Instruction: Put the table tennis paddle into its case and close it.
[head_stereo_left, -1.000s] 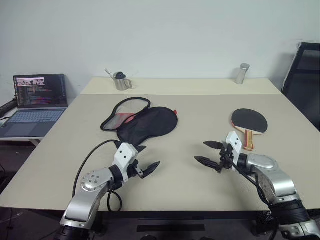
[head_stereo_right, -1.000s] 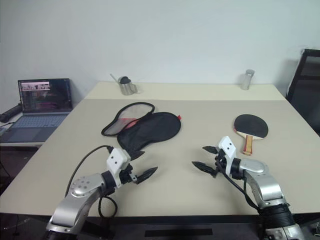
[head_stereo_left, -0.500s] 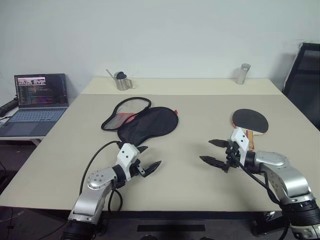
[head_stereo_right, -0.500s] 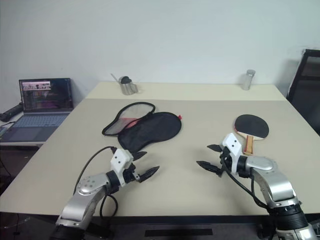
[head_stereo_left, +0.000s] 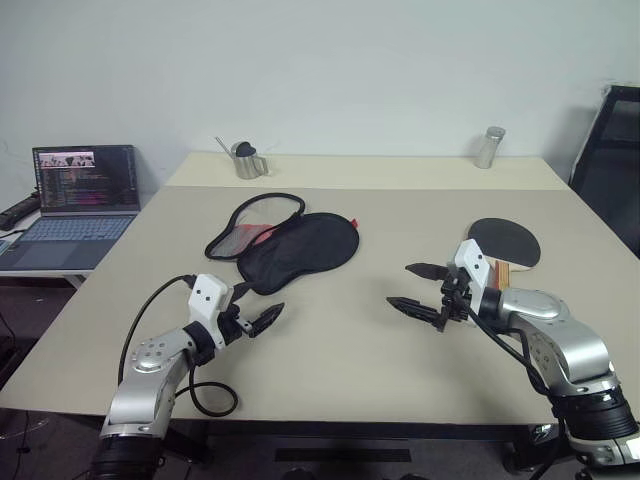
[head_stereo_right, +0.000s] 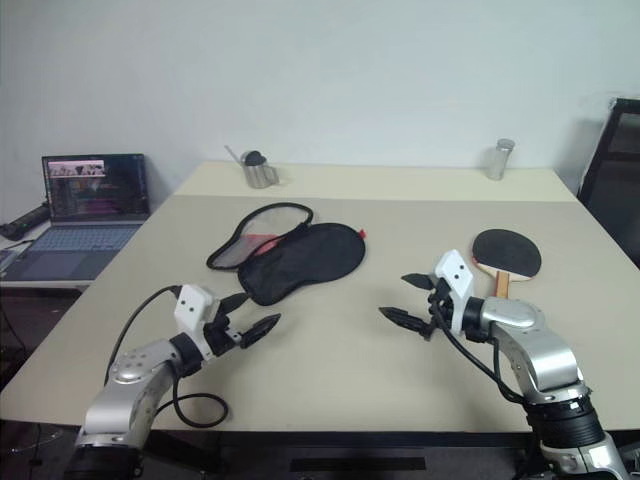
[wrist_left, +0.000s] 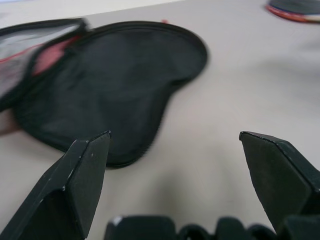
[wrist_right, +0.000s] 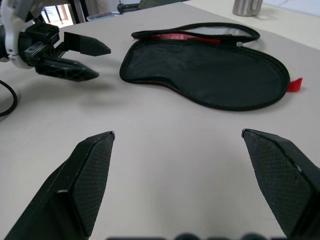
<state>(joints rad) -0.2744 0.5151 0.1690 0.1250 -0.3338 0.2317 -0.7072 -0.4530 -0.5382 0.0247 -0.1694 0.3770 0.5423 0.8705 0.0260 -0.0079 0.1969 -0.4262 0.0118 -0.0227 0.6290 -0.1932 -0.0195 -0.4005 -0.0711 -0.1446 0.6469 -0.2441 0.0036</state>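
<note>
Black fabric paddle-shaped case (head_stereo_left: 295, 247) lies unzipped left of centre, black-faced wooden-handled paddle (head_stereo_left: 503, 245) far right; left gripper (head_stereo_left: 252, 312) and right gripper (head_stereo_left: 418, 288) both spread wide, empty, over beige table (head_stereo_left: 340, 350).

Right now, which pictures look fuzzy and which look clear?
Left wrist view: the case is soft and smeared, and the paddle at the far edge is a blur. Right wrist view: the case and the left pincer are crisper. Left eye view: table evenly lit, with faint shadows under both arms.
</note>
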